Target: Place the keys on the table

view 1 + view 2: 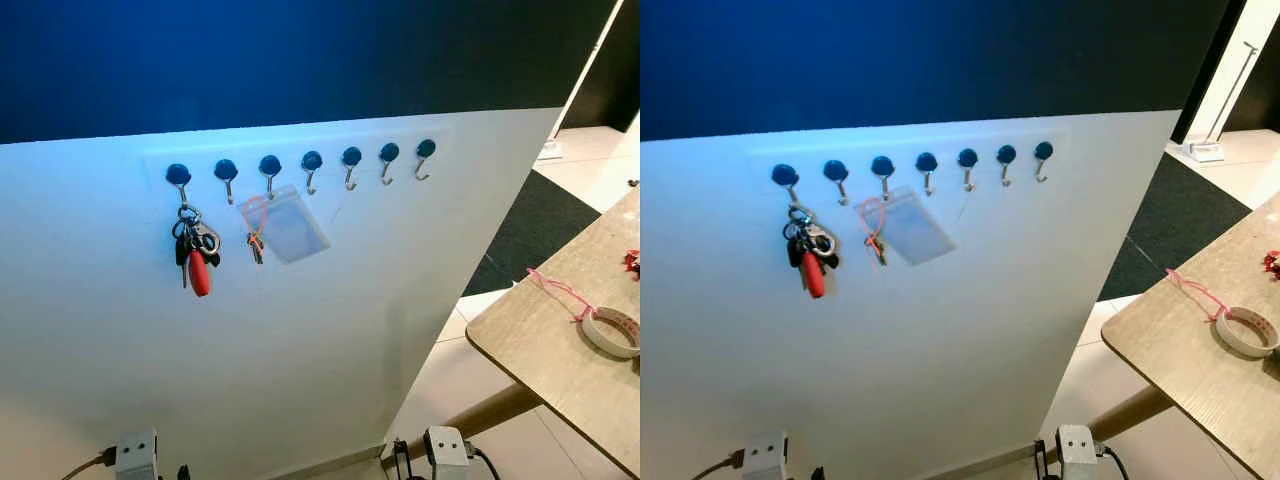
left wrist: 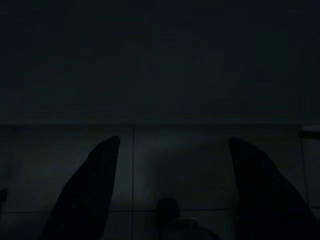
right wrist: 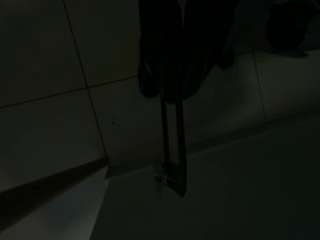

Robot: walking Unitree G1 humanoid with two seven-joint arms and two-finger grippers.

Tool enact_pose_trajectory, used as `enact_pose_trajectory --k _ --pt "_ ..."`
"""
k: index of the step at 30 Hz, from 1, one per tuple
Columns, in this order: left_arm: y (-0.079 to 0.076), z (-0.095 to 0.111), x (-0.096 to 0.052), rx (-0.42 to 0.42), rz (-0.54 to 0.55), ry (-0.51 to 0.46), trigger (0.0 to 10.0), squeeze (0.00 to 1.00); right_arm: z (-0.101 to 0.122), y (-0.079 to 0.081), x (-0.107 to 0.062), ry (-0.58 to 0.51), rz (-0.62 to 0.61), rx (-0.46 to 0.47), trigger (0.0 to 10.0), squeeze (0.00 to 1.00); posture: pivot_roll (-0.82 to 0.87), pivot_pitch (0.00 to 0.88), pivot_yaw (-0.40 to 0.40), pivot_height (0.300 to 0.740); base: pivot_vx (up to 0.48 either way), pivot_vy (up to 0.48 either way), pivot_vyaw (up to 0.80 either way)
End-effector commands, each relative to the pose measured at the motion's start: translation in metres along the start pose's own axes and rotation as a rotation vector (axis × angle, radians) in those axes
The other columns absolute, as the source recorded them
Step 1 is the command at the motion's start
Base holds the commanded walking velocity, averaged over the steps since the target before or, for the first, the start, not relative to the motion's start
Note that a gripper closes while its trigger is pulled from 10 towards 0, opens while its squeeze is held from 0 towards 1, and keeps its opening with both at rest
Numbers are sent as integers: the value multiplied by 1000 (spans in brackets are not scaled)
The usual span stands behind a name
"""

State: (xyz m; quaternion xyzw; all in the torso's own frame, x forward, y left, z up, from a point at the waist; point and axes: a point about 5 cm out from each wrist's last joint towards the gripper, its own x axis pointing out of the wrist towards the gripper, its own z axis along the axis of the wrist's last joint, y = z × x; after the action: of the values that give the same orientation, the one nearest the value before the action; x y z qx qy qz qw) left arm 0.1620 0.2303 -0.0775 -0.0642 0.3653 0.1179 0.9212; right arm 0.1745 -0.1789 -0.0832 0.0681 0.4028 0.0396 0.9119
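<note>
We see the bunch of keys with a red fob [image 1: 195,255] hanging on the leftmost blue-capped metal hook [image 1: 179,178] of the row on the white wall panel [image 1: 300,340], at 9 o'clock from the clear plastic pouch [image 1: 288,226]. The beige wooden table [image 1: 545,340] sits at 4 o'clock, well apart, with a roll of tape [image 1: 612,330] on it. Left gripper [image 2: 170,165] hangs low over dark floor tiles, fingers spread wide, nothing held. Right gripper [image 3: 172,145] also hangs low, fingers pressed together, holding a long black loop.

Keys [image 1: 195,250] with red fob, seemingly bunched, on leftmost wall hook [image 1: 179,177].
</note>
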Motion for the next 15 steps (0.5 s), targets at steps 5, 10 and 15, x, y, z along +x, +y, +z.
enact_pose_trajectory --k 5,10,15 --pt "-3 0 0 9 -5 -1 10000 0 3 4 2 -9 13 -14 10000 0 40 74 -33 740 -295 0 0" --pt "-5 1 1 7 -6 -7 10000 0 3 5 2 -10 19 -17 10000 0 50 72 -39 740 -297 0 0" --pt "-6 1 1 7 -5 -17 10000 0 3 4 1 -10 15 -14 10000 0 52 67 -44 740 -299 0 0"
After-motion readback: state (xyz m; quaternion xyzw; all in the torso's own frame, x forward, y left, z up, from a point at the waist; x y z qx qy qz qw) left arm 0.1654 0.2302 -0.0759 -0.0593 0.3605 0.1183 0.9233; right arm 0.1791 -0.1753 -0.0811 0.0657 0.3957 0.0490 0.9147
